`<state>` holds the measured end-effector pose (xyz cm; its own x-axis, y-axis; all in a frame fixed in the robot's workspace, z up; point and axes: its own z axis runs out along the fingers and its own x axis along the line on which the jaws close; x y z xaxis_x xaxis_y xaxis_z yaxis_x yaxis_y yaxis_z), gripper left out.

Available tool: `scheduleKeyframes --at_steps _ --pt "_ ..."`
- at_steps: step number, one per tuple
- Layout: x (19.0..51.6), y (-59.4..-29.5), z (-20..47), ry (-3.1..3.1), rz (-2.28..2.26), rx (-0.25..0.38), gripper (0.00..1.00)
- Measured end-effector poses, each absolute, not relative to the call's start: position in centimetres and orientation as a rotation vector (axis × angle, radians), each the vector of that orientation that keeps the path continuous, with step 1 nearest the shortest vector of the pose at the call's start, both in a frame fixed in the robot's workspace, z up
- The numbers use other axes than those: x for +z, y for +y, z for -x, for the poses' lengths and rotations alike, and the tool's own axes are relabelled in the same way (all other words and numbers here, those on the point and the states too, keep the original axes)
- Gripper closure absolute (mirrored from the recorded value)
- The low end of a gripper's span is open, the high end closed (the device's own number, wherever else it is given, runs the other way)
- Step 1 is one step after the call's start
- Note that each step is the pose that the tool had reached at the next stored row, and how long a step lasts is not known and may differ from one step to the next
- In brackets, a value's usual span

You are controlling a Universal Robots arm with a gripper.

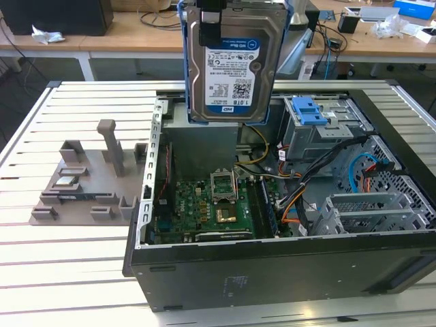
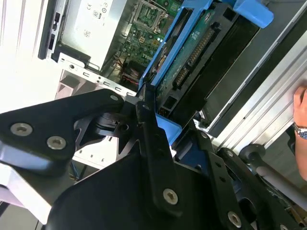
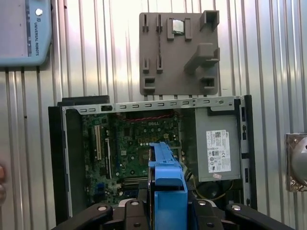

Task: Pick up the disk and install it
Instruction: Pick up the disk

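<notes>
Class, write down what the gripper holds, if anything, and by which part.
The gripper holds the disk by its upper end. The disk hangs upright above the open case.

One disk [image 1: 231,65], one gripper [image 3: 168,203], one open computer case [image 1: 272,269], one motherboard [image 1: 204,204], one power supply box [image 3: 218,148], one blue latch piece [image 1: 310,110], one grey fixture tray [image 1: 102,180], one slatted table [image 1: 68,272].

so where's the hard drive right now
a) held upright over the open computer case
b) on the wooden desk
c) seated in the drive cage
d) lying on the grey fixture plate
A: the hard drive hangs upright above the open computer case, with the gripper clamped on its blue rails.
</notes>
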<state>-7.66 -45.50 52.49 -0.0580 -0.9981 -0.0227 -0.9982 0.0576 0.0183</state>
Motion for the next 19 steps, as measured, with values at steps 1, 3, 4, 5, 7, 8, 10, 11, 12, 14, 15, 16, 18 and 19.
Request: scheduleKeyframes --at_steps 1,3,4,5,7,8,10,11,12,14,15,16,18,19 --pt "52.5 -45.6 7.6 2.282 2.153 0.045 0.63" --pt "52.5 -45.9 7.5 2.282 2.153 0.045 0.63" --pt "52.5 -46.0 7.4 2.282 2.153 0.045 0.63" --pt "52.5 -46.1 7.4 2.282 2.153 0.045 0.63" --pt "52.5 -46.3 7.3 2.282 2.153 0.045 0.63" --pt "52.4 -46.5 7.2 2.282 2.153 0.045 0.63" --pt "52.4 -46.6 7.2 2.282 2.153 0.045 0.63" --pt "52.4 -46.7 7.1 2.282 2.153 0.045 0.63" --pt "52.4 -46.7 7.0 2.282 2.153 0.045 0.63" --pt "52.4 -46.8 6.8 2.282 2.153 0.045 0.63" --pt "52.4 -46.9 6.7 2.282 2.153 0.045 0.63" --pt "52.4 -47.1 6.0 2.282 2.153 0.046 0.63" --pt "52.3 -47.6 5.4 2.282 2.154 0.046 0.63" --pt "52.3 -48.0 5.2 2.282 2.154 0.046 0.63"
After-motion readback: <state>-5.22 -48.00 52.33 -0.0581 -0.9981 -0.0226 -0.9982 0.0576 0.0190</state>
